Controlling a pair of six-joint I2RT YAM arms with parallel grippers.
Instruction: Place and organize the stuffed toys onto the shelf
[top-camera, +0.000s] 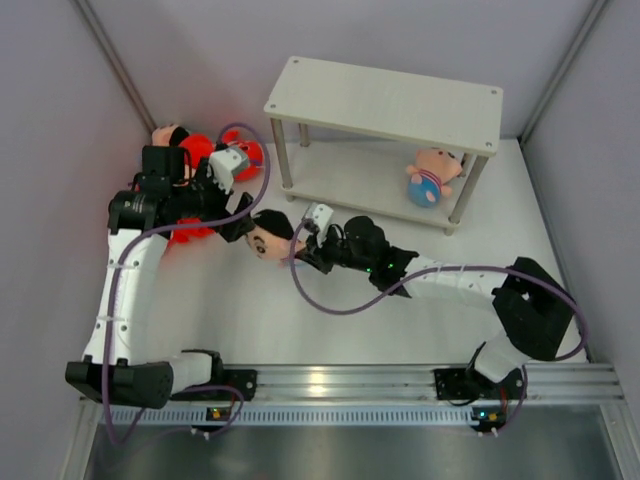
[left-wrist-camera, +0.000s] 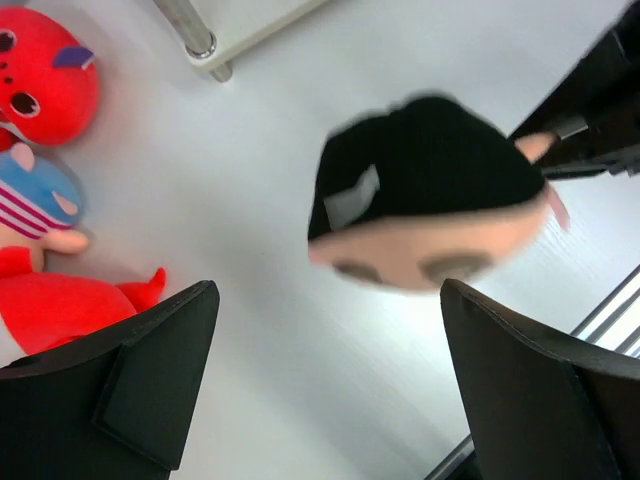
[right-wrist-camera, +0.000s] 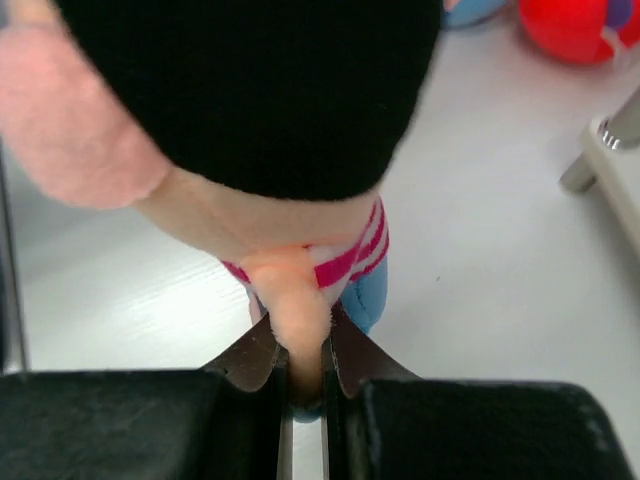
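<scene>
- One doll (top-camera: 433, 178) sits on the shelf's (top-camera: 385, 100) lower tier, right end.
- Right gripper (right-wrist-camera: 305, 365) pinches another doll (top-camera: 268, 236) mid-table (top-camera: 300, 335); left gripper (left-wrist-camera: 330, 330) gapes, empty.
- Remaining toys (top-camera: 205, 160) wait at its left edge.

Blurred in the left wrist view: doll (left-wrist-camera: 430, 215), body hidden behind head. Cropped by that view's left edge: red shark (left-wrist-camera: 45, 85). From above, half buried under left arm (top-camera: 135, 260): toy pile (top-camera: 197, 148). Impossible to count them.
</scene>
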